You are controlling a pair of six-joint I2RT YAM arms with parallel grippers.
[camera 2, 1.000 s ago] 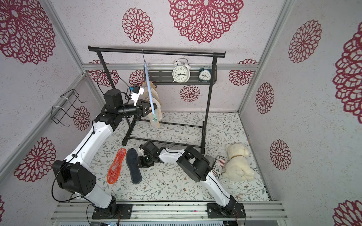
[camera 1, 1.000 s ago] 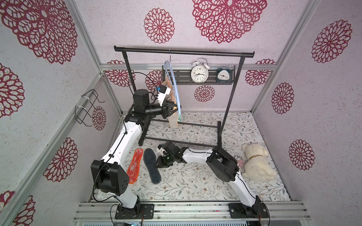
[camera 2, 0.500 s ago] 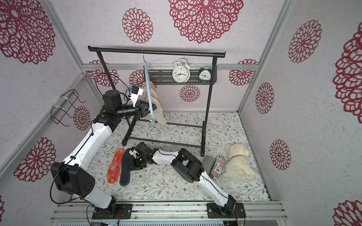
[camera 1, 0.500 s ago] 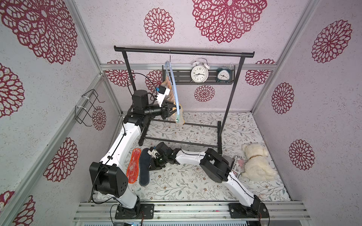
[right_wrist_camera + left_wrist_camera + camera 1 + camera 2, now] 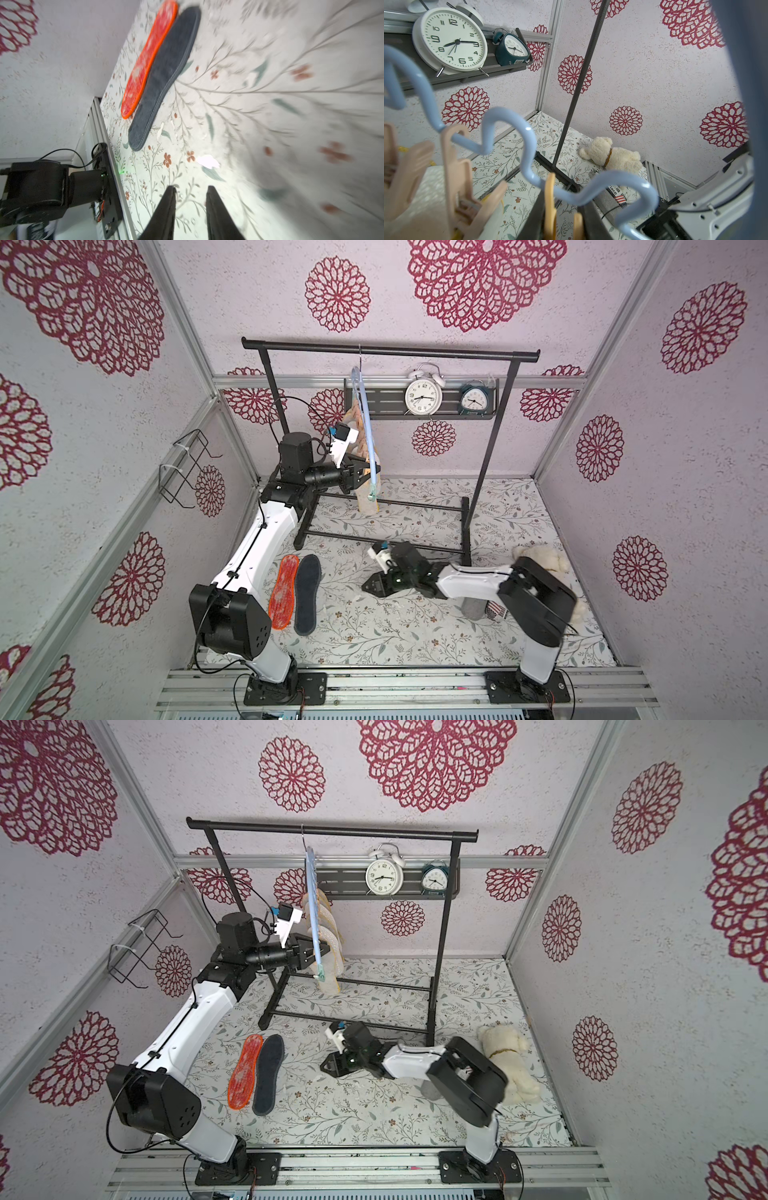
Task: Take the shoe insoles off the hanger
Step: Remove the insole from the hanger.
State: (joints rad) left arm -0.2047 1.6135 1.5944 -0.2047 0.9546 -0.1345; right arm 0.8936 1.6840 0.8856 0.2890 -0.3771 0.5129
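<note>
1. You will find the left gripper's fingers set narrow, one on each side of an orange clothespin. Its two legs lie against them, so I record it as gripped. The frame edge cuts the fingers off and they are blurred, so the contact is not sharp.
2. Just above those fingers runs the wavy lower bar of the hanger. It is close to the lens and out of focus. Pink clothespins dangle from the bar beside the orange one.
3. Just beyond the left fingertips hang the hanging insoles, beige and mustard pads. They overlap one another, so you cannot count them.
4. Well above the fingers, the hanger's metal hook sits over the top rail of the garment rack.
5. The right gripper shows a narrow gap between its fingers, with nothing in it. The fingers are low over the floral mat; whether they touch it cannot be told.
6. Ahead of the right fingertips and well apart from them, the orange-red insole and the dark grey insole lie flat on the mat. Their long edges touch. Much of the right wrist view is smeared.
7. Behind the right arm, that arm partly hides the plush dog and the grey roll.
</note>
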